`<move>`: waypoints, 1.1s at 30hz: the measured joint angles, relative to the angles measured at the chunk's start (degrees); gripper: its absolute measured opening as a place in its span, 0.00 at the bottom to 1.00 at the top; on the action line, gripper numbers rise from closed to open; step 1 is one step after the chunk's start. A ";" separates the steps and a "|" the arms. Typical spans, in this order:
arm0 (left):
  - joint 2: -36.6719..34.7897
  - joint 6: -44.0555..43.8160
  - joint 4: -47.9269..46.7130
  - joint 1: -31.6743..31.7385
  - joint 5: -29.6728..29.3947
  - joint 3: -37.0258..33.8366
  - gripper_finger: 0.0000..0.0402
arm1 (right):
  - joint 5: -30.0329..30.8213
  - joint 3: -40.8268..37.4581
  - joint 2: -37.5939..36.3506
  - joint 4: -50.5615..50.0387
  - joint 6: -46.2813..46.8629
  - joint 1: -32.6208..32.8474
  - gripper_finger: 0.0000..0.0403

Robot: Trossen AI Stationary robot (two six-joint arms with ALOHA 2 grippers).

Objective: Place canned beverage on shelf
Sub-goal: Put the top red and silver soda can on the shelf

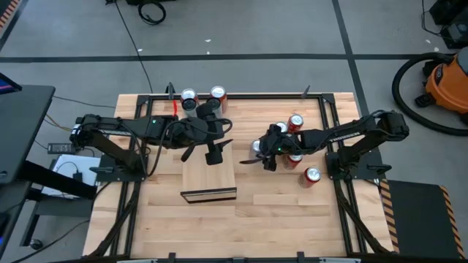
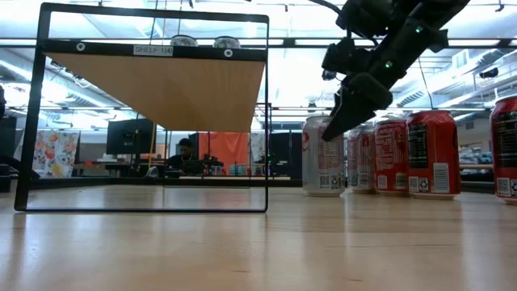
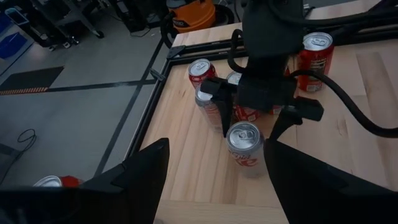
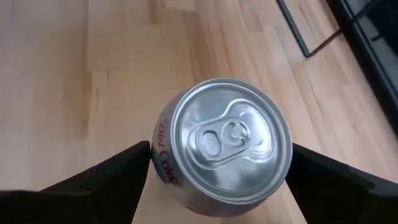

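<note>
I am holding my right hand [image 4: 217,180] spread wide over a silver can [image 4: 224,143] standing upright on the counter [image 4: 93,81], fingers flanking it without touching. Left hand [image 1: 203,152] is hovering open above the shelf [image 1: 208,175], well apart.
</note>
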 joint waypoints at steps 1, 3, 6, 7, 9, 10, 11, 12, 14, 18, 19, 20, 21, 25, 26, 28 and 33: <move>0.00 0.00 0.00 0.00 0.00 0.00 0.68 | 0.43 0.00 -0.22 -0.71 -1.04 -0.11 0.89; 0.00 0.00 0.00 0.00 0.00 0.00 0.68 | 2.06 0.03 -0.50 -2.01 -2.59 -0.25 0.89; 0.00 0.00 0.00 0.00 0.00 0.00 0.68 | 5.55 1.55 -0.88 -7.44 -3.30 -0.57 0.89; 0.00 0.00 0.00 0.00 0.00 0.00 0.68 | 6.20 2.53 -0.86 -9.88 -3.32 -0.61 0.89; 0.00 0.00 0.03 0.00 0.00 0.00 0.68 | 6.85 4.48 -0.77 -14.39 -3.43 -0.62 0.89; 0.00 0.00 0.09 0.00 0.00 0.00 0.68 | 6.85 5.37 -0.77 -15.70 -3.57 -0.53 0.89; 0.00 0.00 0.09 0.00 0.00 0.00 0.68 | 6.77 6.22 -0.80 -16.22 -3.79 -0.50 0.89; 0.00 0.00 0.09 0.00 0.00 0.00 0.68 | 6.43 6.94 -0.82 -16.75 -3.92 -0.50 0.89; 0.00 -0.02 0.07 0.00 0.00 0.00 0.68 | 5.03 7.45 -0.86 -18.11 -4.32 -0.52 0.89; 0.00 -0.02 0.00 0.00 0.00 0.00 0.68 | 3.75 7.58 -0.84 -17.96 -5.35 -1.16 0.89; 0.00 -0.02 -0.01 0.00 0.00 0.00 0.68 | 3.73 7.58 -0.84 -18.02 -5.20 -1.38 0.89; 0.00 -0.02 -0.05 0.00 0.00 0.00 0.68 | 3.65 7.58 -0.84 -17.99 -4.86 -1.57 0.89; 0.00 -0.02 -0.13 0.00 0.00 0.00 0.68 | 3.60 7.58 -0.84 -17.93 -4.43 -1.70 0.89; 0.00 -0.02 -0.22 0.00 0.00 0.00 0.68 | 3.60 7.58 -0.84 -17.74 -2.26 -1.73 0.89; 0.00 -0.02 -0.22 0.00 0.00 0.00 0.68 | 3.56 7.58 -0.84 -17.55 -1.65 -1.73 0.89; 0.00 -0.02 -0.22 0.00 0.00 0.00 0.68 | 2.75 7.57 -0.84 -17.03 -1.36 -1.74 0.89; 0.00 -0.02 -0.07 0.00 0.00 0.00 0.68 | -3.58 7.61 -0.86 -16.97 -5.64 -1.77 0.89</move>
